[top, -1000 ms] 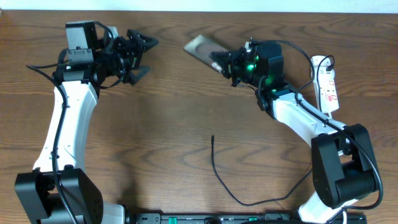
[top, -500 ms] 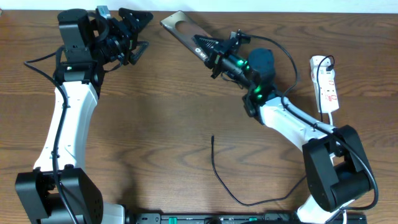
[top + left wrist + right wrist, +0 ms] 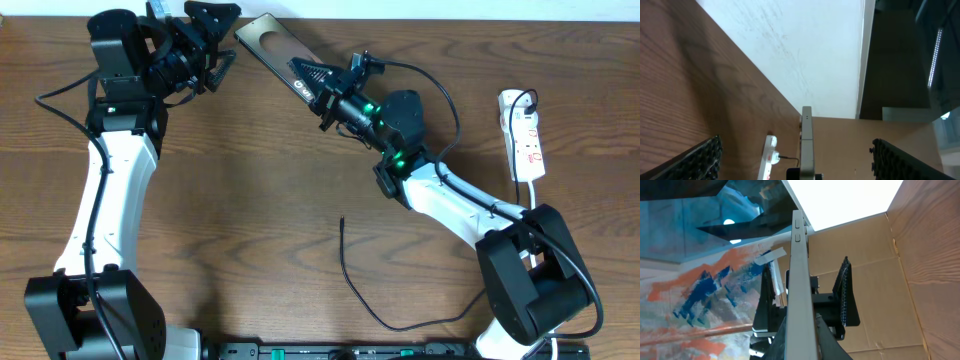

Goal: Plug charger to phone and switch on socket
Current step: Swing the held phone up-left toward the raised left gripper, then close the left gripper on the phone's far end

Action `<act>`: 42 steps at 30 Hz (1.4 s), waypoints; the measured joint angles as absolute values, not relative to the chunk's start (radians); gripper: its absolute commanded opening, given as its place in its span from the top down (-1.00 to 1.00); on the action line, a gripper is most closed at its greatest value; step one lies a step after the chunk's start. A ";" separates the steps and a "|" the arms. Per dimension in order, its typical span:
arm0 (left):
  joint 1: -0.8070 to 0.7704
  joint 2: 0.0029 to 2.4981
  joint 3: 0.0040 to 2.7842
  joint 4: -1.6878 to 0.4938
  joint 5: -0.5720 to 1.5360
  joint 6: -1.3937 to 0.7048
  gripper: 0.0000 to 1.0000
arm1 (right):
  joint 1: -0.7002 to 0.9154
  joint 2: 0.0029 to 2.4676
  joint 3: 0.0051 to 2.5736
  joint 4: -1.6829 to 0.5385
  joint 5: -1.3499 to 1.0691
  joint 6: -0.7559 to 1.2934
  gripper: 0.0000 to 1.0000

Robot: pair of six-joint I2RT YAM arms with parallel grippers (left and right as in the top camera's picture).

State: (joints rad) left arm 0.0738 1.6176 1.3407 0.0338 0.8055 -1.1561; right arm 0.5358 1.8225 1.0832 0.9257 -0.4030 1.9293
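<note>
While the right gripper (image 3: 312,80) has its fingers clamped on the near-right end of the phone (image 3: 270,45), we see from overhead that the phone's long axis runs on a diagonal. Its free end points far and left, just beside the left gripper (image 3: 230,38). That one's fingers stand wide apart, holding nothing.

The charger (image 3: 342,245) lies well apart from all this on the tabletop (image 3: 250,200), around the middle. Its plug tip points far, and the cable loops away near and right. The socket (image 3: 527,135) lies along the right side, long axis near to far.

Now the left wrist view gives us what overhead cannot: the phone (image 3: 806,137) edge-on, a thin sliver between the two spread fingers (image 3: 702,160), with the socket (image 3: 771,156) beyond it. The right wrist view has the phone (image 3: 801,280) edge-on too, running straight away from the camera. The charger shows only from overhead.
</note>
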 measured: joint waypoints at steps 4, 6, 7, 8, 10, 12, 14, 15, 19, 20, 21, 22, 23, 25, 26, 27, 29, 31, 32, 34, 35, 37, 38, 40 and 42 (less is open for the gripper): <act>0.070 1.618 1.341 0.036 0.805 -1.156 -0.85 | 0.546 1.822 1.083 0.926 -0.398 1.925 0.97; 0.061 1.618 1.341 0.040 0.803 -1.156 -0.84 | 0.552 1.822 1.083 0.925 -0.393 1.922 0.97; 0.054 1.618 1.341 0.043 0.802 -1.156 -0.84 | 0.556 1.822 1.083 0.925 -0.392 1.922 0.97; 0.047 1.618 1.341 0.045 0.801 -1.155 -0.84 | 0.561 1.822 1.083 0.926 -0.392 1.922 0.98; 0.031 1.618 1.341 0.050 0.798 -1.151 -0.84 | 0.571 1.822 1.083 0.929 -0.391 1.922 0.97; 0.015 1.618 1.341 0.050 0.793 -1.148 -0.84 | 0.579 1.822 1.083 0.933 -0.391 1.921 0.97; 0.006 1.618 1.341 0.050 0.786 -1.148 -0.85 | 0.585 1.822 1.083 0.933 -0.392 1.921 0.98; 0.005 1.618 1.341 0.050 0.786 -1.148 -0.84 | 0.587 1.822 1.083 0.933 -0.392 1.920 0.98; 0.005 1.618 1.341 0.050 0.780 -1.148 -0.83 | 0.589 1.822 1.083 0.933 -0.392 1.916 0.98; 0.005 1.618 1.341 0.050 0.779 -1.148 -0.75 | 0.589 1.822 1.083 0.933 -0.392 1.914 0.98; 0.005 1.618 1.341 0.050 0.779 -1.149 -0.64 | 0.589 1.822 1.083 0.933 -0.391 1.914 0.98; 0.005 1.618 1.341 0.050 0.779 -1.148 -0.50 | 0.589 1.822 1.083 0.933 -0.391 1.914 0.98; 0.005 1.618 1.341 0.049 0.778 -1.152 -0.41 | 0.589 1.822 1.083 0.933 -0.391 1.912 0.98; 0.005 1.618 1.340 0.051 0.778 -1.147 -0.35 | 0.589 1.822 1.083 0.933 -0.391 1.910 0.98; 0.004 1.618 1.340 0.051 0.778 -1.144 -0.34 | 0.589 1.822 1.083 0.933 -0.391 1.910 0.98; 0.004 1.618 1.339 0.051 0.778 -1.145 -0.34 | 0.589 1.822 1.083 0.933 -0.391 1.909 0.98; 0.005 1.618 1.339 0.051 0.779 -1.144 -0.33 | 0.589 1.822 1.083 0.933 -0.391 1.906 0.98; 0.005 1.618 1.339 0.051 0.779 -1.145 -0.33 | 0.589 1.822 1.083 0.933 -0.390 1.903 0.98; 0.005 1.618 1.339 0.051 0.779 -1.144 -0.33 | 0.589 1.822 1.083 0.933 -0.390 1.902 0.98; 0.005 1.618 1.339 0.051 0.779 -1.145 -0.33 | 0.589 1.822 1.083 0.933 -0.389 1.902 0.98; 0.005 1.618 1.339 0.051 0.779 -1.144 -0.34 | 0.589 1.822 1.083 0.933 -0.388 1.900 0.97; 0.005 1.618 1.339 0.053 0.779 -1.144 -0.33 | 0.591 1.822 1.083 0.933 -0.387 1.900 0.98; 0.005 1.618 1.339 0.054 0.779 -1.144 -0.34 | 0.594 1.822 1.083 0.933 -0.385 1.900 0.98; 0.004 1.618 1.339 0.056 0.779 -1.144 -0.33 | 0.598 1.822 1.083 0.933 -0.385 1.900 0.98; 0.004 1.618 1.339 0.057 0.779 -1.144 -0.28 | 0.603 1.822 1.083 0.933 -0.384 1.900 0.98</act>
